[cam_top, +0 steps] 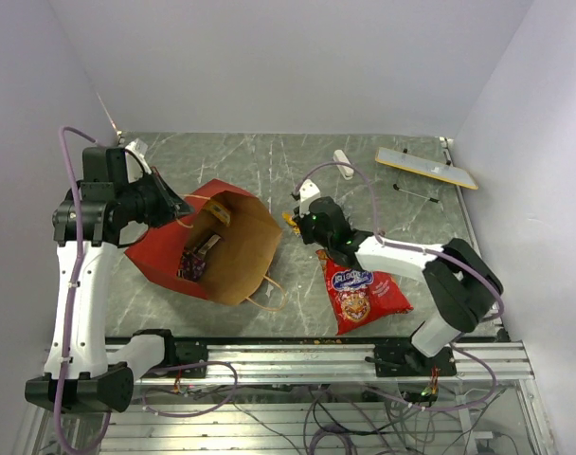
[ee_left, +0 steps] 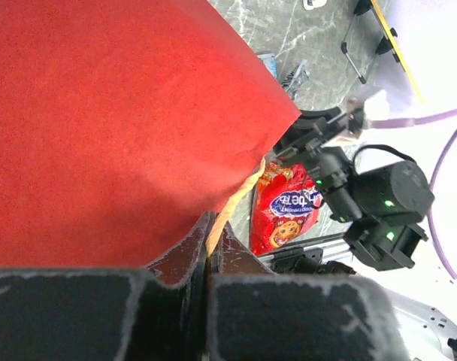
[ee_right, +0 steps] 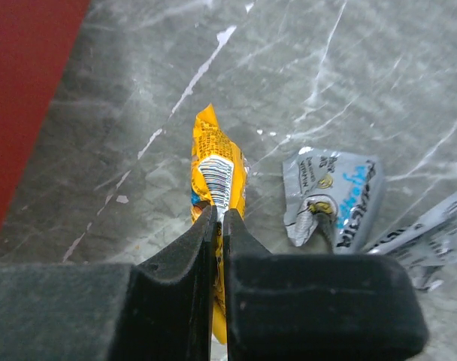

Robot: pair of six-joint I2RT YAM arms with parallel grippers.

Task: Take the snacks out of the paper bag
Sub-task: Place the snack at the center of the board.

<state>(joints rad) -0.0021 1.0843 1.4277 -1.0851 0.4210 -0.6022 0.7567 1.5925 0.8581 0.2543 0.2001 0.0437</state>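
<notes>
The yellow candy bar (ee_right: 217,169) is clamped in the right tool (ee_right: 219,219), just right of the paper bag (cam_top: 241,251), which lies on the table (cam_top: 269,166) with other candy bars (cam_top: 195,261) inside. The left tool (ee_left: 211,237) pinches the bag's handle. The chip bag (cam_top: 364,294) lies nearby.

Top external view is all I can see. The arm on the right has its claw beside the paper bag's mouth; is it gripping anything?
Observer: Yes. The right wrist view shows the right gripper shut on a yellow wrapped candy bar, with its barcode side facing the camera.
Operator: Is that the only small candy out there? All I can make out is the red chip bag lying on the table.
Observer: No. Two silver wrapped candies lie on the table just beside the yellow one, and one of them is cut off by the frame's edge.
</notes>
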